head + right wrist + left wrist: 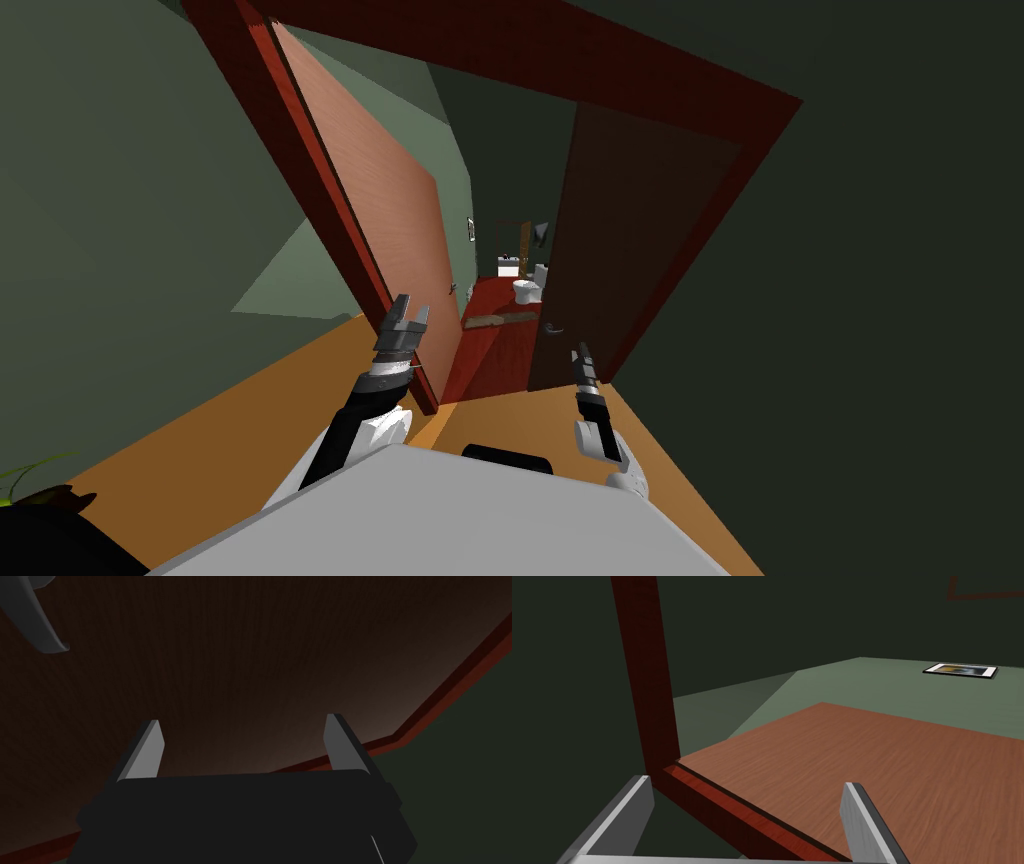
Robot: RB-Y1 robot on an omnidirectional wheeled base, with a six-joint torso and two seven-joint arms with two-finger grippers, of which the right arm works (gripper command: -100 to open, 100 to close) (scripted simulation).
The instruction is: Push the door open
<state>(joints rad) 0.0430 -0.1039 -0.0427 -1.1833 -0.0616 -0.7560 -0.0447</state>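
A dark red frame (330,230) holds two door leaves. The light reddish-brown leaf (390,230) on the left is swung away, and the dark brown leaf (620,260) on the right stands partly ajar with a narrow gap between them. My right gripper (581,349) is open just short of the dark leaf (250,651), below and to the right of its grey lever handle (553,328). The handle (35,623) lies off to one side of my right gripper (242,728). My left gripper (412,308) is open at the left jamb. My left gripper (747,791) straddles the frame (644,676) where it meets the light leaf (887,776).
Through the gap lies a room with a red floor and a white toilet (527,288). A small picture (470,229) hangs on its green wall. I stand on an orange floor (250,400) between dark green walls. Plant leaves (30,480) show at my far left.
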